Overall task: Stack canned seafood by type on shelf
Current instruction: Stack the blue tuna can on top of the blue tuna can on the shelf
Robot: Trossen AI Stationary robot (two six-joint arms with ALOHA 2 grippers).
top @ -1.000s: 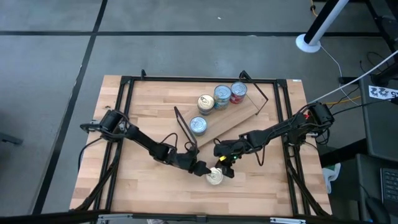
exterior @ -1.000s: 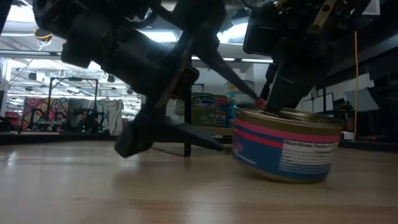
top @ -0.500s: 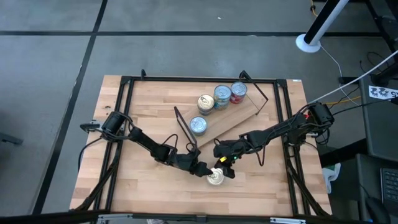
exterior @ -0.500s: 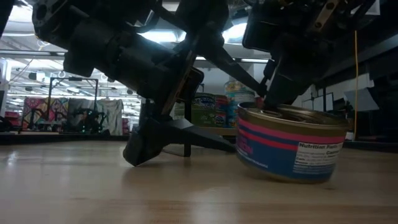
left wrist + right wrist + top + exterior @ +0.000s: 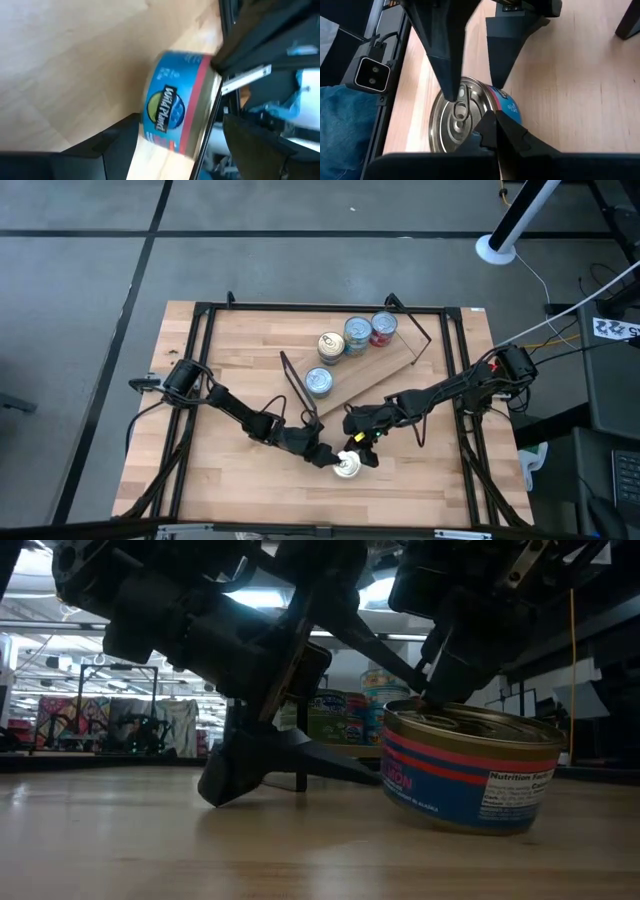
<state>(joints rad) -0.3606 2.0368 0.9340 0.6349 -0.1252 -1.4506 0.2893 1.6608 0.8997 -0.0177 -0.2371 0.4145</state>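
Observation:
A blue tin with a red stripe and a silver pull-tab lid (image 5: pixel 347 467) (image 5: pixel 465 775) (image 5: pixel 172 112) (image 5: pixel 451 125) stands on the tabletop near the near edge. My left gripper (image 5: pixel 325 455) (image 5: pixel 475 92) is open at the tin's left side. One finger hovers over the lid and the other sits low beside the wall. My right gripper (image 5: pixel 358 448) (image 5: pixel 492 122) is shut and comes down on the tin from the far right. The shelf board (image 5: pixel 385 370) lies slanted farther back and carries several tins. My left gripper stands with one fingertip (image 5: pixel 452 95) over the lid by the pull tab and the other (image 5: pixel 497 84) beside the blue wall; I cannot tell whether either touches. My right gripper rests its shut fingertips (image 5: pixel 489 120) on the lid's far rim (image 5: pixel 422 706), slanting down from above. The tin sits on the table.
On the shelf are a gold-sided tin (image 5: pixel 331 345), a blue one (image 5: pixel 357 332), a red one (image 5: pixel 383 328) and another blue one (image 5: pixel 318 381). The shelf's black wire frames (image 5: pixel 296 385) stand close behind both grippers. Black rails (image 5: pixel 196 380) border the table.
The tin slid slightly toward the table's right and turned about its axis, so its label has shifted round. My left gripper moved a little to the right, closer to the tin. My right gripper stayed on the lid's rim.

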